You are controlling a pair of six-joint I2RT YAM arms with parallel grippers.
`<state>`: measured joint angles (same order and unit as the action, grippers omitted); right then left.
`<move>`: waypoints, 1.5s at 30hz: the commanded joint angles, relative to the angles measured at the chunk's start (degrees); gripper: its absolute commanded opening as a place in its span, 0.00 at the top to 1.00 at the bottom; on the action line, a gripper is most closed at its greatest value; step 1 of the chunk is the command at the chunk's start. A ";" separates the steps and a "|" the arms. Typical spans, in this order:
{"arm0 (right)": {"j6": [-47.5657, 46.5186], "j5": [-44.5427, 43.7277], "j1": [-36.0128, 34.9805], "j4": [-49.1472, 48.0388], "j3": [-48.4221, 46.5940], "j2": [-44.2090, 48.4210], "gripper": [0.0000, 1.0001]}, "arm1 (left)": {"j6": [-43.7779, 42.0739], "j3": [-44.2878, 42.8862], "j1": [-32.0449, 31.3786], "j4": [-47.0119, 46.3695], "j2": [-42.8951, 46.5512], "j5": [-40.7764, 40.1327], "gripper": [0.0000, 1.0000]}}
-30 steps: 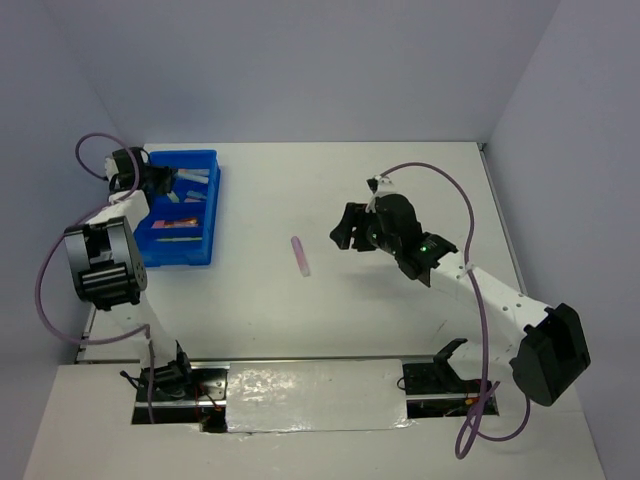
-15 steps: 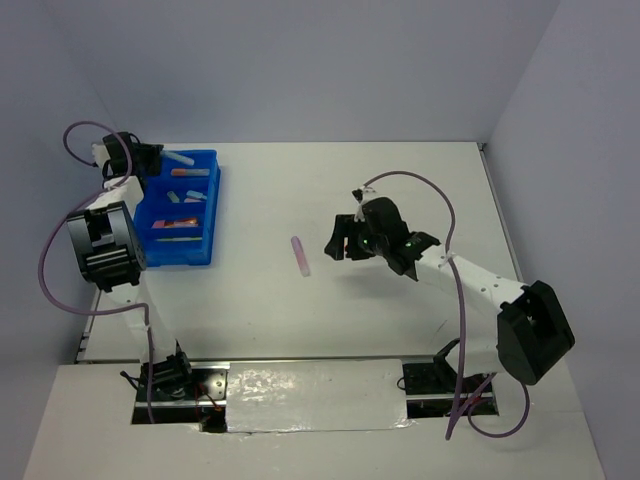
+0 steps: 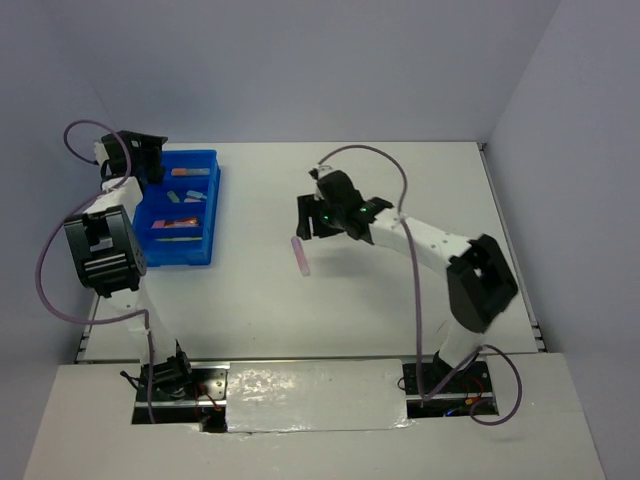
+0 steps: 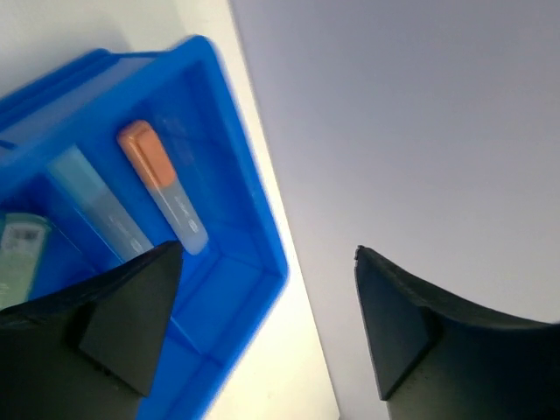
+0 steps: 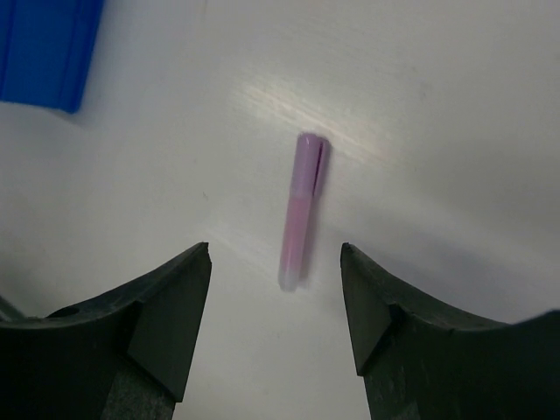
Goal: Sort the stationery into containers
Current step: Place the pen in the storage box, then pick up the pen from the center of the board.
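Observation:
The blue divided tray (image 3: pixel 213 205) stands at the far left of the table. In the left wrist view its end compartment (image 4: pixel 254 219) holds an orange-capped marker (image 4: pixel 162 185) and a light-blue marker (image 4: pixel 98 203); a green item (image 4: pixel 17 254) lies one compartment over. My left gripper (image 3: pixel 153 150) hangs open and empty over the tray's far-left corner (image 4: pixel 267 249). A purple-pink marker (image 3: pixel 299 256) lies alone mid-table. My right gripper (image 3: pixel 306 226) hovers open just above it; in the right wrist view the marker (image 5: pixel 302 208) lies lengthwise ahead of the gap between my fingers (image 5: pixel 276 248).
More stationery lies in the tray's nearer compartments (image 3: pixel 176 222). The back wall runs close behind the tray, and the left wall close beside it. A corner of the tray (image 5: pixel 44 48) shows at the top left of the right wrist view.
My left gripper has opened, and the pale marker it carried now lies in the tray's end compartment. The right arm has swung left, to just above the purple-pink marker.

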<state>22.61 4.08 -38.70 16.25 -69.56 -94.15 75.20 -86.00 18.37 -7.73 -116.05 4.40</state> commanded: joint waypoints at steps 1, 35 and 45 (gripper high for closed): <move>-3.54 -8.79 -3.57 11.13 -11.54 -9.27 0.32 | -5.14 -3.03 -0.70 0.68 12.48 3.93 0.01; 11.05 23.16 -1.91 -36.72 19.10 12.93 1.00 | -29.05 34.49 -30.49 -5.28 51.89 35.59 0.03; 12.46 33.71 -1.21 -48.33 22.19 18.03 1.00 | -32.56 33.70 -37.08 -6.78 52.16 38.40 0.14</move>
<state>34.70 33.10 -40.12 -25.56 -47.13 -77.30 44.91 -50.63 -16.97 -9.37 -64.10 39.77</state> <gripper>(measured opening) 0.224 0.864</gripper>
